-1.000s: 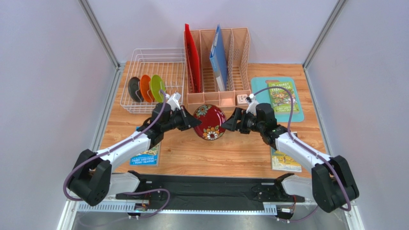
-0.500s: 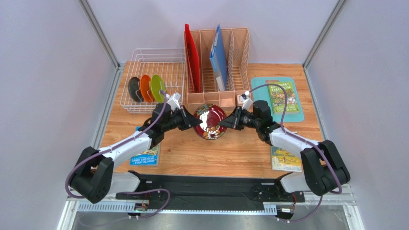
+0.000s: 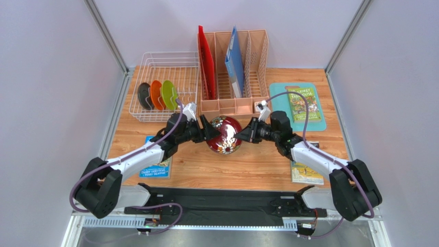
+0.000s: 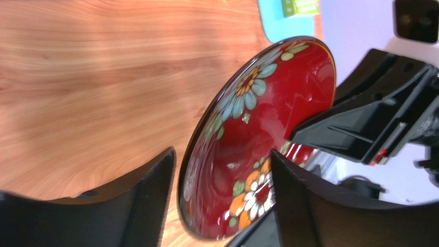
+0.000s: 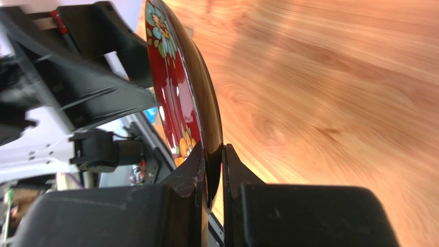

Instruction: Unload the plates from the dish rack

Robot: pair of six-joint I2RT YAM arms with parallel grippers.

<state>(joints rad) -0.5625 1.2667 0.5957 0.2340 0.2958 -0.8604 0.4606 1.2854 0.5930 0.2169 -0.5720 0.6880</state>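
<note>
The red floral plate hangs over the worktop between both arms. The right gripper has closed its jaws on the rim, and the left gripper jaws now stand wide. The handover looks nearly done; 3 plates wait in the dish rack.

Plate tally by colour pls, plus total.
Red floral plate: 1
Lime green plate: 1
Orange plate: 1
Dark grey plate: 1
Total: 4
</note>
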